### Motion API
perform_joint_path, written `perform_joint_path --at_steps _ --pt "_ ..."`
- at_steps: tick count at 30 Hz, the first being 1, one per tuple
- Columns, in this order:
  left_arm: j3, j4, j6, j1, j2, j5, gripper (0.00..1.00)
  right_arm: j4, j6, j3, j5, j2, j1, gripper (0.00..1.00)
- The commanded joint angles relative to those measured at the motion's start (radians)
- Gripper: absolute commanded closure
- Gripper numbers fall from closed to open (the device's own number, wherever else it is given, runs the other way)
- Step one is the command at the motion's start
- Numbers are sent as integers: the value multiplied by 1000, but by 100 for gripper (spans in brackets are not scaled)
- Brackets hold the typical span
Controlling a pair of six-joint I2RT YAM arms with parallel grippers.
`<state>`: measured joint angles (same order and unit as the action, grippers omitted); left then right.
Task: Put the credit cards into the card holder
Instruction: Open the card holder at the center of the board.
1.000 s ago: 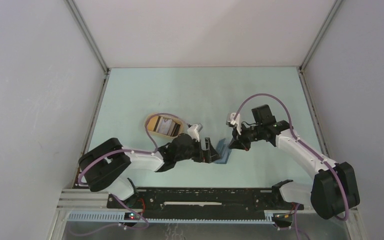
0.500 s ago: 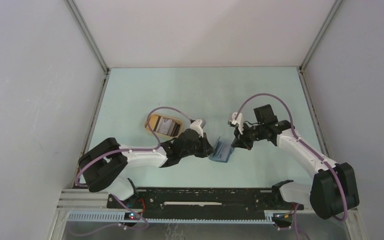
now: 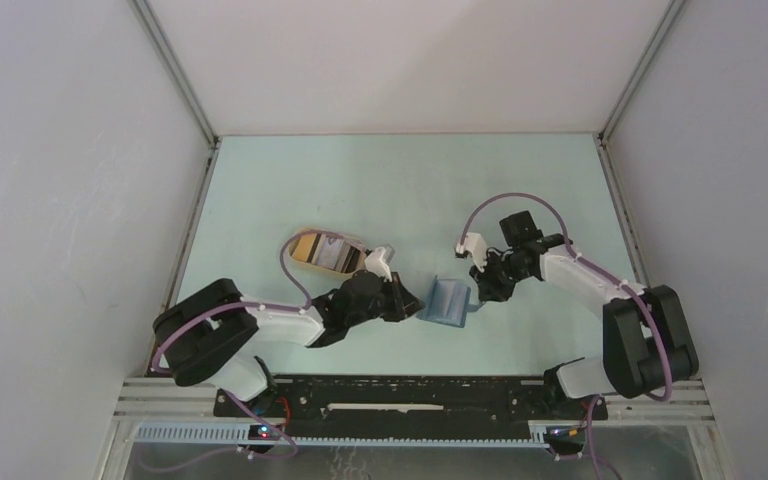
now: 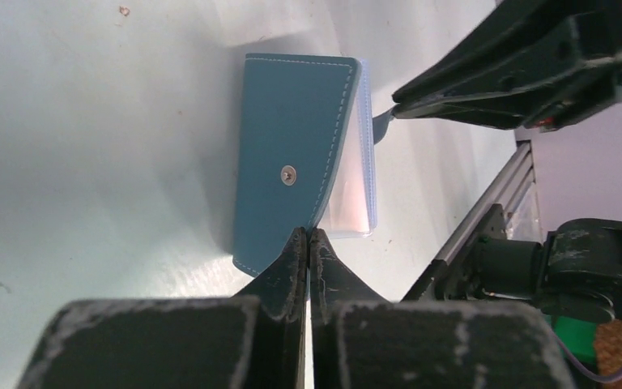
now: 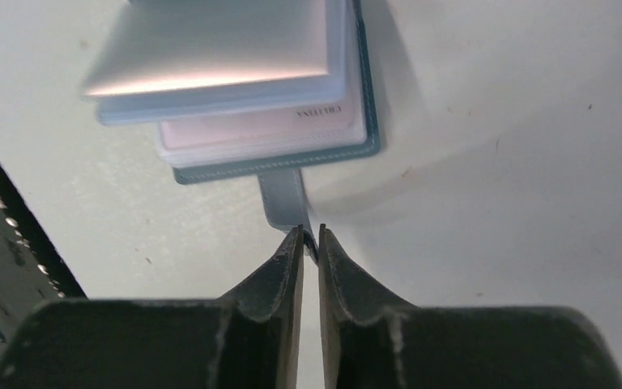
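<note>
Left gripper (image 4: 308,237) has just clamped the card holder (image 4: 283,138) cover edge. Right gripper (image 5: 308,237), jaws barely parted, pinches the snap tab (image 5: 282,198): handover likely.

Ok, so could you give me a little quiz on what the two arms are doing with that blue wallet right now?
1. True or false: the card holder sits inside the tan tray.
2. Which thing is between the fingertips of the right gripper? A) the snap tab B) a loose card C) the tray's rim
3. Is the left gripper open or shut?

Key
1. False: it is on the table between the two grippers, apart from the tan tray.
2. A
3. Shut, pinching the edge of the card holder's cover.
</note>
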<state>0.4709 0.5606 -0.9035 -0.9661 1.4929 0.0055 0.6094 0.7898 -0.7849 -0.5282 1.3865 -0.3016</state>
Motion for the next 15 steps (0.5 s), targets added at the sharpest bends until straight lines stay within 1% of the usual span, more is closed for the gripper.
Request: perform_joint_path --at_steps 1,4,6,7,9,11,13,15 --pt "-79 1 -48 -6 31 65 100 4 -70 -60 70 30 14 73" --pt "-106 45 -68 -7 21 74 100 21 -93 -72 -16 -22 41 56" --pt "-124 73 -84 -7 12 76 100 36 -83 -72 -93 -77 57 48" --pt "-132 90 -94 -7 7 77 100 48 -69 -73 -143 -105 63 46" --pt "-144 113 -107 -7 -1 79 100 84 -17 -71 -248 -148 67 43" --pt "-149 124 -114 -8 -7 75 100 104 25 -62 -333 -161 57 44" --pt "-154 134 -120 -7 -8 76 100 87 10 -56 -333 -145 26 46" --pt "-161 148 -130 -8 -6 76 100 35 -58 -55 -279 -119 -5 48"
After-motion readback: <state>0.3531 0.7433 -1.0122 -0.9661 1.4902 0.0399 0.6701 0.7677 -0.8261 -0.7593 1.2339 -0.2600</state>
